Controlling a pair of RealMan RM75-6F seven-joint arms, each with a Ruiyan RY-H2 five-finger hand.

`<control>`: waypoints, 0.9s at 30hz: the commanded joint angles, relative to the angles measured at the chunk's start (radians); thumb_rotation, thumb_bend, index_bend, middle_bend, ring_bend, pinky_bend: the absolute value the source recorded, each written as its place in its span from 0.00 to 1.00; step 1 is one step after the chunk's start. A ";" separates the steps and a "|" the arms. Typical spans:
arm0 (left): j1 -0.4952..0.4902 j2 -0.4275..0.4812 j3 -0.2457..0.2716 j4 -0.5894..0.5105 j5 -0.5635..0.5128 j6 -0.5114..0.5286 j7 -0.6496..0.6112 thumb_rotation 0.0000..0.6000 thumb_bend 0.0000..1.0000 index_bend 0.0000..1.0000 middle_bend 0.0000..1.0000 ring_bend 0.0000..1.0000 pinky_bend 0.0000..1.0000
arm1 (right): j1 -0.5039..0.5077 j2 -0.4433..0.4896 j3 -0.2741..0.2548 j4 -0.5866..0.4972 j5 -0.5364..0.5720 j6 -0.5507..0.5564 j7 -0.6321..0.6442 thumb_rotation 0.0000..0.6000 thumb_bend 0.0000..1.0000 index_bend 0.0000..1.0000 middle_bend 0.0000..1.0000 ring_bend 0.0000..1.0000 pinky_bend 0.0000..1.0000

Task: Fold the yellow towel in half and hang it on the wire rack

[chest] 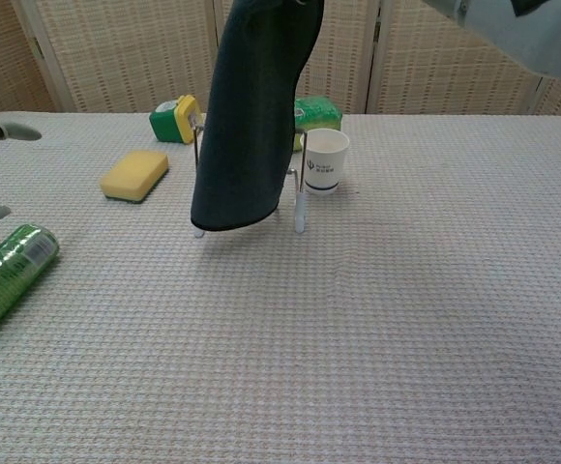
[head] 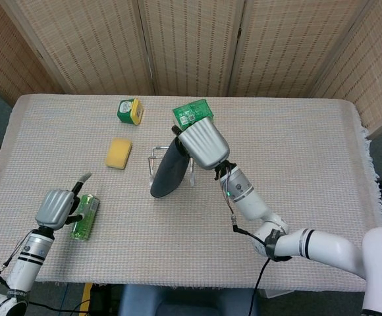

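Observation:
The towel (head: pixel 165 174) is dark grey, not yellow, and hangs folded and limp from my right hand (head: pixel 203 141), which grips its upper end. In the chest view the towel (chest: pixel 251 116) dangles clear of the table, directly over and in front of the wire rack (chest: pixel 299 198); my right hand is above that frame. Only bits of the wire rack (head: pixel 153 155) show past the cloth in the head view. My left hand (head: pixel 56 207) stays near the table's front left with fingers apart, holding nothing.
A green can (head: pixel 85 215) lies beside my left hand. A yellow sponge (head: pixel 118 153) lies left of the rack; a green-yellow box (head: pixel 130 110) and a green packet (head: pixel 192 113) sit behind the rack. A paper cup (chest: pixel 325 159) stands just right of the rack.

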 commanded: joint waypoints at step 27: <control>0.037 -0.012 0.006 0.072 -0.014 -0.009 -0.038 1.00 0.44 0.09 0.92 0.89 0.93 | 0.325 -0.324 -0.003 0.728 0.061 -0.191 0.127 1.00 0.61 0.70 0.93 1.00 1.00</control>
